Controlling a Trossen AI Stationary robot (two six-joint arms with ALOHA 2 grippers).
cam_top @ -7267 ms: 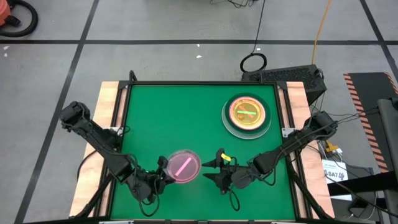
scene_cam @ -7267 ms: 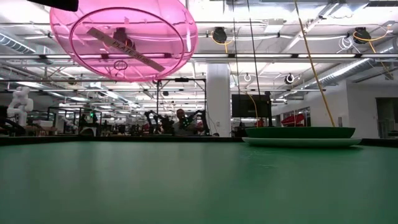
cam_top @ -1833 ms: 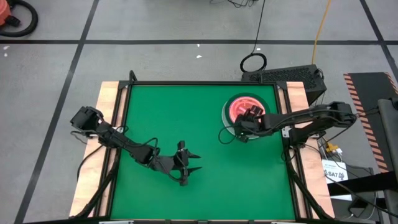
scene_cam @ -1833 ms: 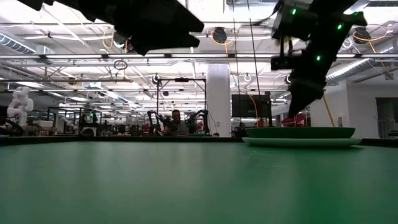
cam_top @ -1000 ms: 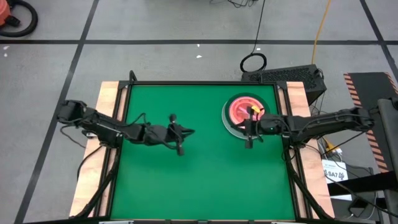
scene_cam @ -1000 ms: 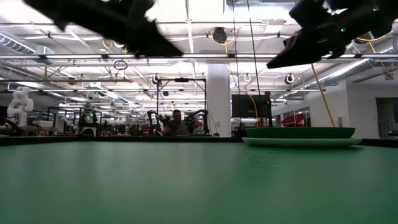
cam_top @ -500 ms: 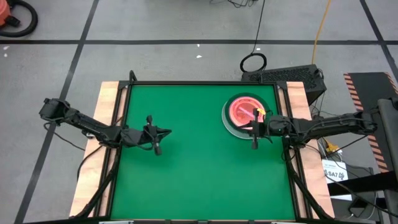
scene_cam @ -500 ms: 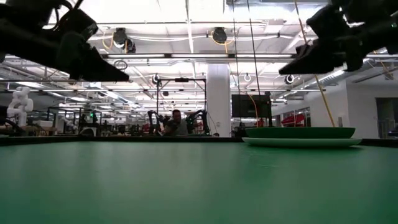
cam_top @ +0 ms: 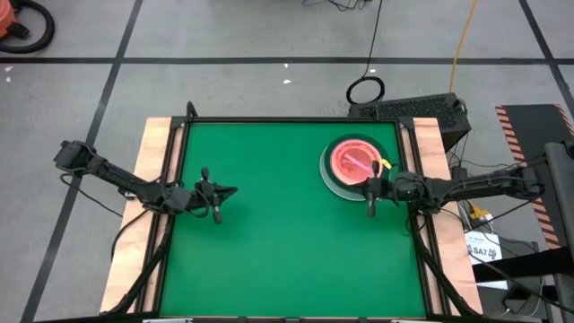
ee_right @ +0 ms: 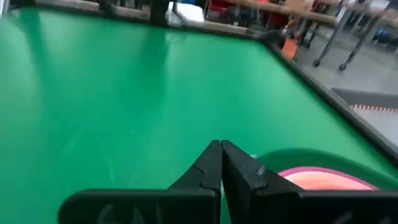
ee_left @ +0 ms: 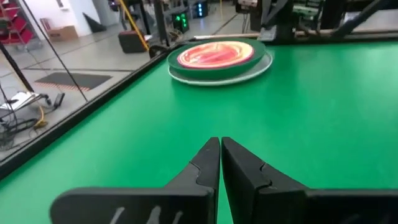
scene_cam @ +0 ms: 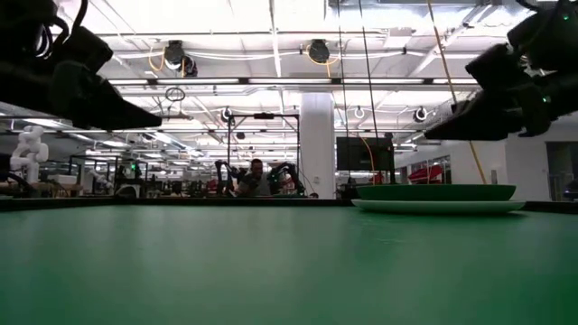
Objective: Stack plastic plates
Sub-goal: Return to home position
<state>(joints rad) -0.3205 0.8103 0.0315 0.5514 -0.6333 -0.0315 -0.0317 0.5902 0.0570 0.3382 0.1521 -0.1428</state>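
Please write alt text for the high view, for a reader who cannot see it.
Seen from above, one stack of round plastic plates, a translucent pink dish on top, sits in the upper right of a green table. The left claw and the right claw, both shut and empty, reach in from the sides.

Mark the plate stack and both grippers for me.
plate stack (cam_top: 352, 160): high view, on its pink top face.
left gripper (ee_left: 220, 142): left wrist view, where its shut fingertips meet.
right gripper (ee_right: 221, 144): right wrist view, where its shut fingertips meet.
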